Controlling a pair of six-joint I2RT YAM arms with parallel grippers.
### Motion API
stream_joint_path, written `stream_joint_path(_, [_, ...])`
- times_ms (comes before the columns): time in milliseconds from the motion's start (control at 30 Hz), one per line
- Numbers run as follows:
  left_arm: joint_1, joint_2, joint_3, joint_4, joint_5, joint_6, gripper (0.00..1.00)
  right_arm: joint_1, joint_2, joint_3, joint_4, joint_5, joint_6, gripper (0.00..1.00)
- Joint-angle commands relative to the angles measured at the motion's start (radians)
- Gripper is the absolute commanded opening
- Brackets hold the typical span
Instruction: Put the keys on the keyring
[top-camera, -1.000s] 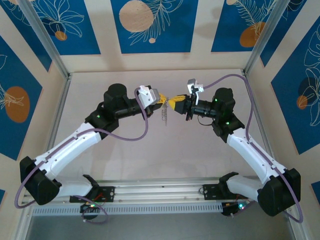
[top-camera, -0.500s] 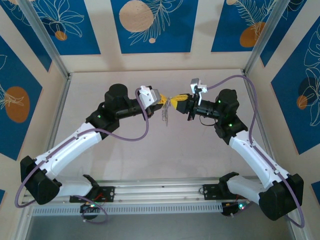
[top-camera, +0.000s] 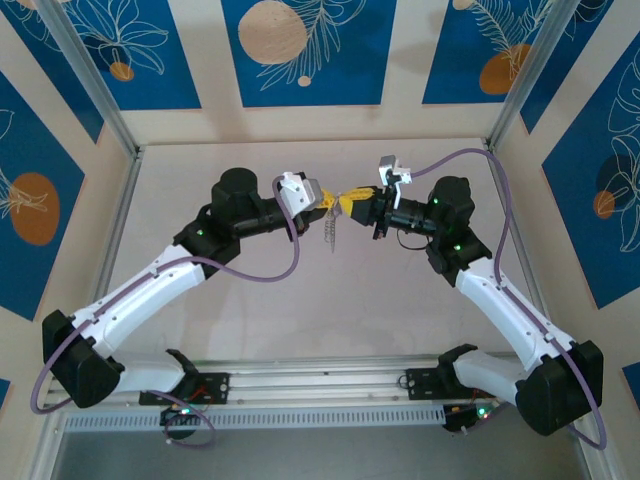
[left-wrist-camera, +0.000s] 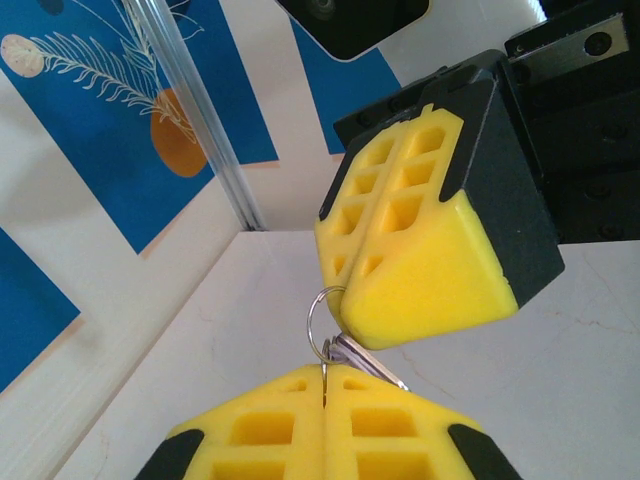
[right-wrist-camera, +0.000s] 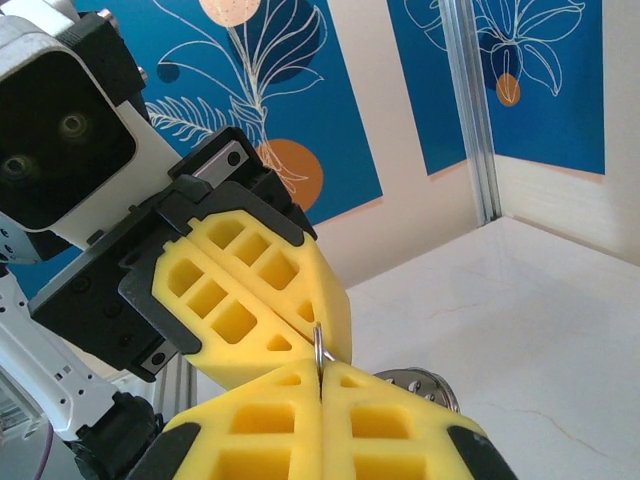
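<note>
Above the middle of the table my left gripper (top-camera: 328, 203) and right gripper (top-camera: 350, 203) meet tip to tip. Both are shut on the keyring (left-wrist-camera: 314, 318), a thin silvery wire loop. In the left wrist view the left gripper (left-wrist-camera: 325, 374) pinches the loop's lower end in the seam between its pads, and the right gripper's yellow fingers (left-wrist-camera: 420, 260) clamp its upper end. A silvery key (left-wrist-camera: 366, 362) hangs at the loop, touching the left pads. In the right wrist view the keyring (right-wrist-camera: 318, 343) runs edge-on into the right gripper (right-wrist-camera: 320, 368).
A silvery bunch (top-camera: 330, 232) dangles under the two grippers, above the pale table (top-camera: 400, 300). A round silvery piece with holes along its rim (right-wrist-camera: 418, 382) shows just behind my right finger. Framed walls (top-camera: 120, 130) with blue panels close in the back and sides.
The right wrist has turned and shifted slightly, and its cable has swung. The left arm has barely moved. Both grippers stay shut and together on the ring.
</note>
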Motion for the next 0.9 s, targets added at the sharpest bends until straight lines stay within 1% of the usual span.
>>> stream_joint_path(0, [-0.021,0.000,0.006,0.076,0.021,-0.019,0.00,-0.017,0.003,0.010,0.015,0.019,0.011,0.00])
stream_joint_path(267, [-0.021,-0.009,-0.010,0.129,0.023,-0.050,0.00,-0.059,-0.008,-0.027,0.026,0.010,0.040,0.00])
stream_joint_path(433, [-0.022,-0.009,-0.011,0.147,0.035,-0.069,0.00,-0.062,-0.001,-0.043,0.038,0.003,0.053,0.00])
stream_joint_path(700, [-0.022,0.006,-0.020,0.194,0.056,-0.118,0.00,-0.062,0.033,-0.036,0.071,-0.062,0.087,0.00])
stream_joint_path(867, [-0.023,0.022,-0.036,0.254,0.063,-0.181,0.00,-0.065,0.053,-0.027,0.067,-0.087,0.106,0.00])
